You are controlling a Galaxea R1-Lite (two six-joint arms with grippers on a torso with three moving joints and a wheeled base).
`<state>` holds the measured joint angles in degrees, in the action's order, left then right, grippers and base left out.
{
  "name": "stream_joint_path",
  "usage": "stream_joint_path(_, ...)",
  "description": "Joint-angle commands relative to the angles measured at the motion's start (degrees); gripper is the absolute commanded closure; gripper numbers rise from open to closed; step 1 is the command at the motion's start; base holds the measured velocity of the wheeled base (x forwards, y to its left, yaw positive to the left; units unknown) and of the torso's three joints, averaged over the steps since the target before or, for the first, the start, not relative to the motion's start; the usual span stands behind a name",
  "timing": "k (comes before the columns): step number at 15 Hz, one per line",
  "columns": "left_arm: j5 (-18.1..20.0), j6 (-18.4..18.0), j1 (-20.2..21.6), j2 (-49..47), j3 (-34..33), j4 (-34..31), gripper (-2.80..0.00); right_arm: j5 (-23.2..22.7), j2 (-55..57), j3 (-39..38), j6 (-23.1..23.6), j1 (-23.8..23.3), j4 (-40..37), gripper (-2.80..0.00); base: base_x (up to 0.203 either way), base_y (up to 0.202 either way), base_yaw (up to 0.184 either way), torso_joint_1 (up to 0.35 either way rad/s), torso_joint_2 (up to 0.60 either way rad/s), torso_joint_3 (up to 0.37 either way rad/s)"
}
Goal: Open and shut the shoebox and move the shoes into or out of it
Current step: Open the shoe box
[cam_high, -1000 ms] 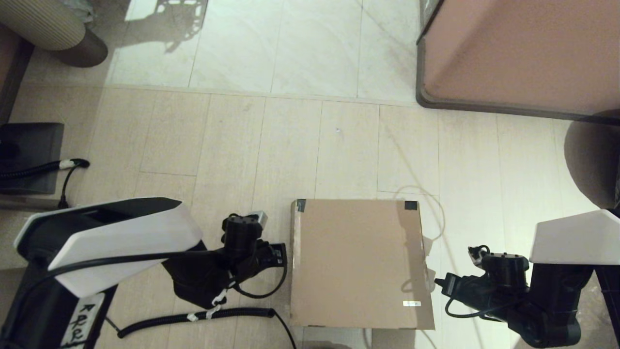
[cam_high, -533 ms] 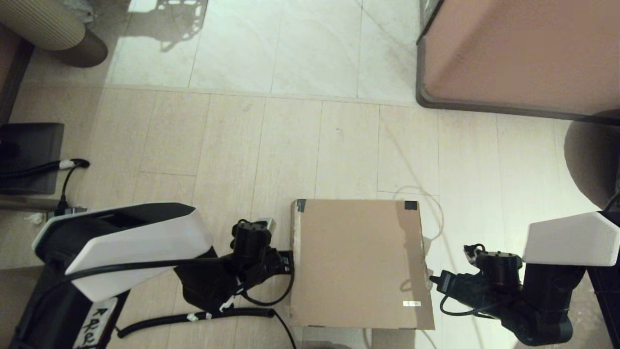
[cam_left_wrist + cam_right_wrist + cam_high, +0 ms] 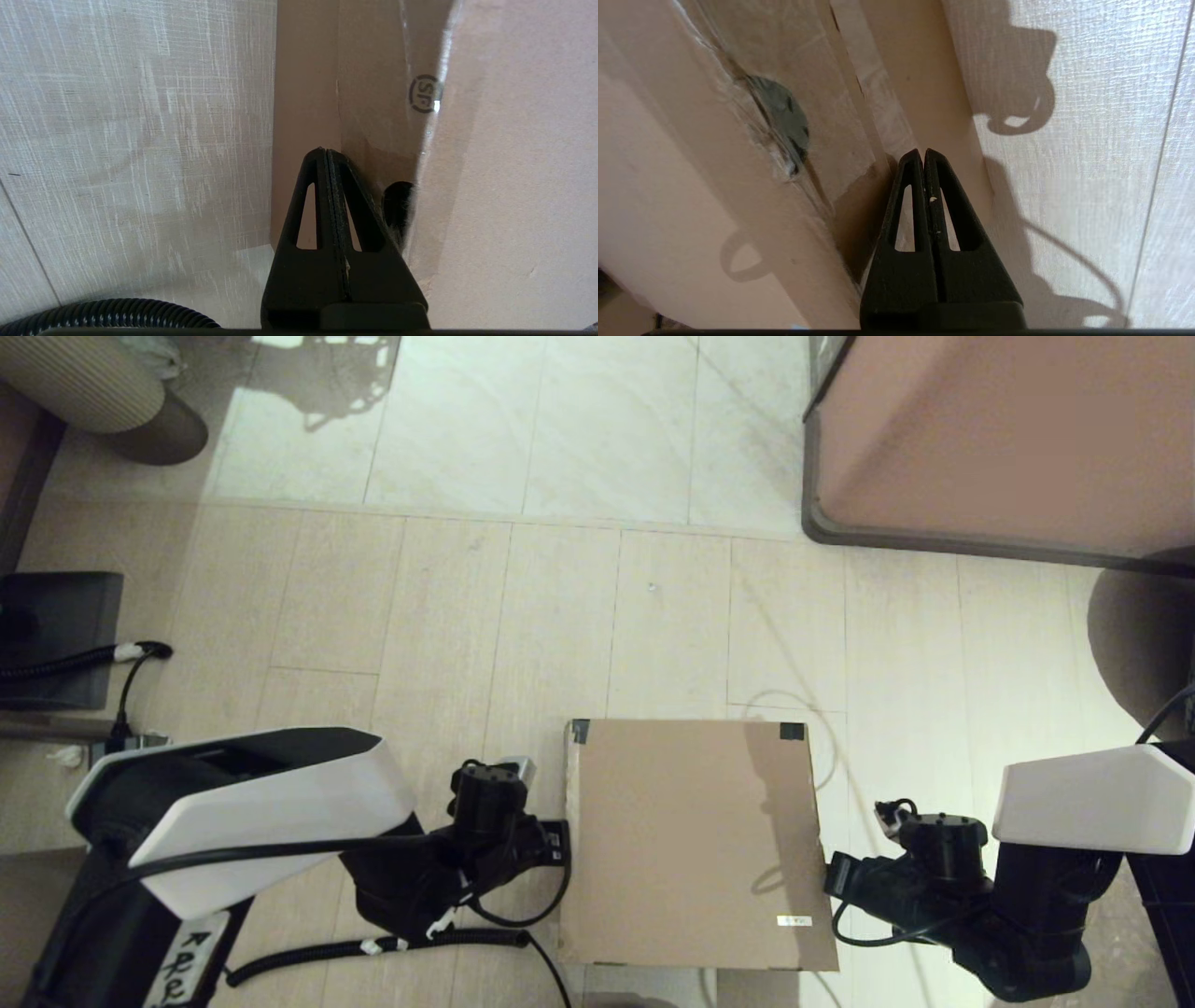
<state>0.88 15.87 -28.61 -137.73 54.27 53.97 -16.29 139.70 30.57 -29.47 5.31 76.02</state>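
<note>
The shoebox is a plain brown cardboard box on the floor in front of me, lid down, with dark tape on its two far corners and a small white label near the front right. My left gripper is shut and empty, its tip against the box's left side wall just under the lid's edge. My right gripper is also shut and empty, pressed to the box's right side below the lid. The closed tips show in the wrist views. The shoes are hidden.
A large brown cabinet stands at the back right. A black corrugated cable lies by the box's front left. A dark base with a hose sits far left, and a thin loop-shaped shadow lies beside the box's right far corner.
Both arms have closed in on the box: the left gripper moved right to its left edge, and the right gripper moved left to its right edge. Both stayed shut.
</note>
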Motion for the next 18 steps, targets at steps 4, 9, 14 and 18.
stream_joint_path(4,0.1,0.2,-0.6,2.4,-0.2,0.3,0.00,-2.0,-5.8,-3.1,-5.3,0.3,0.4,0.00,0.000,0.000,0.000,0.000,0.00,0.000)
stream_joint_path(9,-0.9,0.9,-0.6,8.1,-1.2,-0.5,0.00,-5.3,-12.2,-8.2,-12.1,0.3,0.4,0.00,0.000,0.000,0.000,0.000,0.00,0.000)
stream_joint_path(14,-1.5,2.6,-0.8,12.5,-2.0,-2.0,0.00,-6.3,-17.1,-10.9,-20.4,0.3,0.3,0.00,0.000,0.000,0.000,0.000,0.00,0.000)
stream_joint_path(18,-3.4,4.4,-1.2,15.6,-2.0,-3.9,0.00,-7.3,-20.0,-13.6,-24.1,0.3,0.3,0.00,0.000,0.000,0.000,0.000,0.00,0.000)
